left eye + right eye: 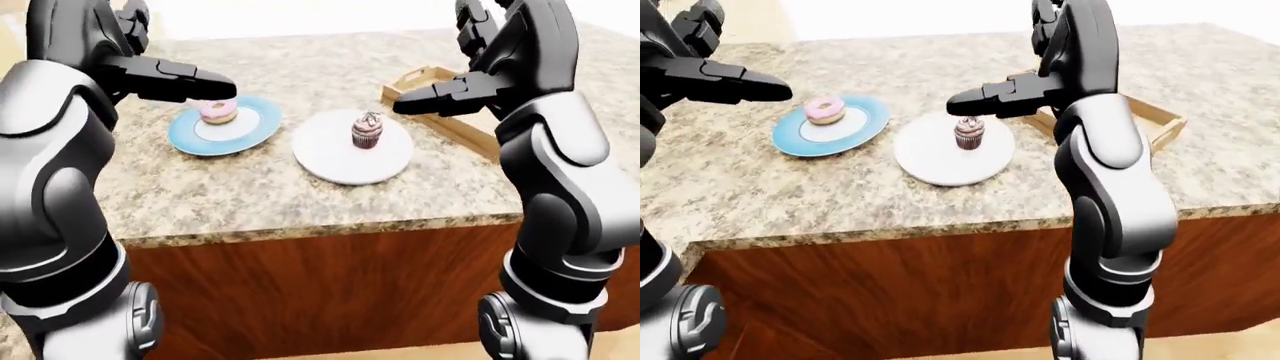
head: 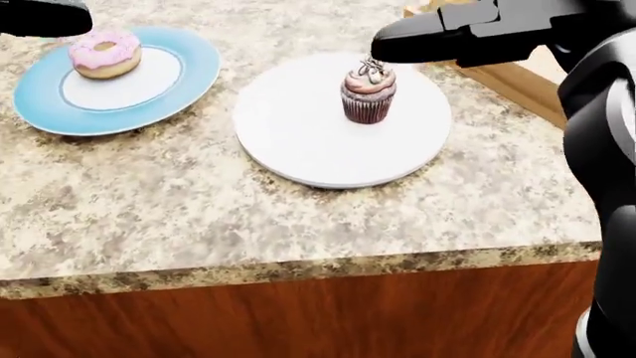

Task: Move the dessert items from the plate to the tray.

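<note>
A pink-iced donut lies on a blue plate at the left of the granite counter. A chocolate cupcake stands on a white plate in the middle. A wooden tray lies at the right, mostly hidden behind my right arm. My left hand is open, fingers stretched out above the donut's near side. My right hand is open, fingers stretched out just above and beyond the cupcake, holding nothing.
The counter's edge runs across the bottom of the head view, with a wood-panelled cabinet face below it. Bare granite lies between the plates and the edge.
</note>
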